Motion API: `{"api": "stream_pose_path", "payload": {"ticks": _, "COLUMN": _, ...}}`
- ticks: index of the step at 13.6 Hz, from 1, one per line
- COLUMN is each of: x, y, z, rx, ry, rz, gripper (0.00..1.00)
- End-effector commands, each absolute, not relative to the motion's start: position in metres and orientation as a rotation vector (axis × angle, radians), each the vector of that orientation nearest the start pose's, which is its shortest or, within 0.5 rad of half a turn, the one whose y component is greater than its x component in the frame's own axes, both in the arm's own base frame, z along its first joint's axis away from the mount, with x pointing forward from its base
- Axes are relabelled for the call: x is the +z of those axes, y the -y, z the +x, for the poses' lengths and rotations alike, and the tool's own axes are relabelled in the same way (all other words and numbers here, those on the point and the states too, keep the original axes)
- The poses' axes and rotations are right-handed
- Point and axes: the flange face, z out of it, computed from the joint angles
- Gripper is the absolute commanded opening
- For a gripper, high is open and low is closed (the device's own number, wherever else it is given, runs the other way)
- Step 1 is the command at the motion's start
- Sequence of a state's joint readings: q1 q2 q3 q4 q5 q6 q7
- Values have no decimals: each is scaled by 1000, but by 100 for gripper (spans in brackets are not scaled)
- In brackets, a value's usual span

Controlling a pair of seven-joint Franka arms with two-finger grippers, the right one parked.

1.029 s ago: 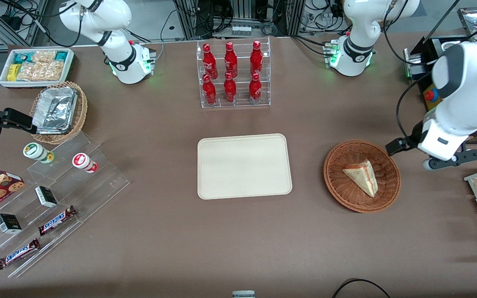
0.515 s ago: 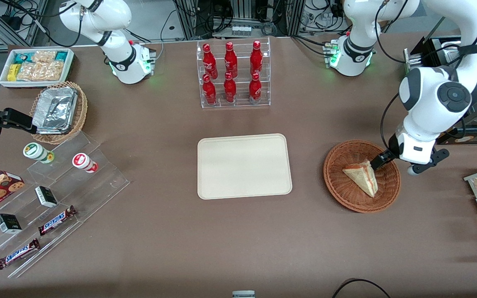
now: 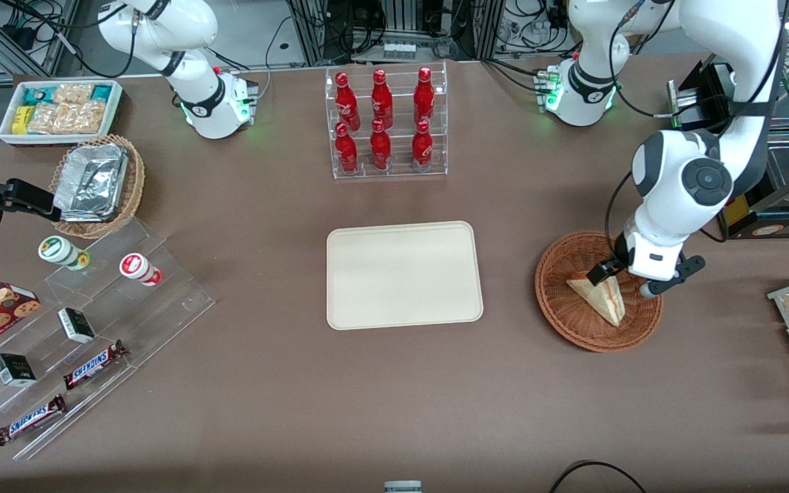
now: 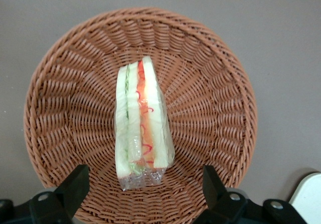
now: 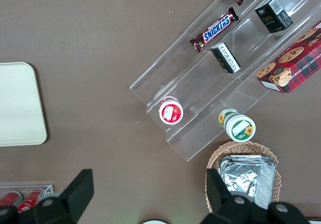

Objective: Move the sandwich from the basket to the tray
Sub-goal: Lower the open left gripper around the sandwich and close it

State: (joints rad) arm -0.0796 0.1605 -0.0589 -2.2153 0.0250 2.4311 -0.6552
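Inside the basket (image 3: 572, 315), near its middle, the sandwich (image 3: 603, 298) lies with its cut edge turned upward (the red-orange and green layers show plainly under the clear wrap in the wrist view (image 4: 140, 128)). Directly above it hangs the gripper (image 3: 624, 277), fingers (image 4: 75, 186) spread apart with one to each side of the wedge's wide end, neither touching the wrap. The basket stands on the brown table (image 3: 394, 397) toward the working arm's end, apart from the tray (image 3: 405, 274), which lies flat at the table's centre with nothing on it. A clear rack of red bottles (image 3: 384, 120) stands farther from the front camera than the tray.
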Motion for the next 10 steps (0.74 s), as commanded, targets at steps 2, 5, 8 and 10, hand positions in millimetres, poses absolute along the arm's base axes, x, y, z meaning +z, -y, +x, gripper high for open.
{"api": "stream_pose_path", "payload": {"ticks": 2, "x": 294, "y": 74, "z": 542, "rx": -87, "ry": 802, "rz": -3048, "gripper": 100}}
{"api": "stream_pose_path", "payload": {"ticks": 5, "x": 280, "y": 74, "z": 542, "rx": -84, "ry": 809, "rz": -3048, "gripper": 100}}
{"api": "stream_pose_path", "payload": {"ticks": 8, "x": 266, "y": 72, "z": 544, "rx": -101, "ry": 817, "rz": -3052, "gripper": 100}}
{"api": "stream_pose_path", "payload": {"ticks": 10, "x": 261, "y": 70, "z": 545, "rx": -94, "ry": 822, "rz": -3050, "gripper": 100}}
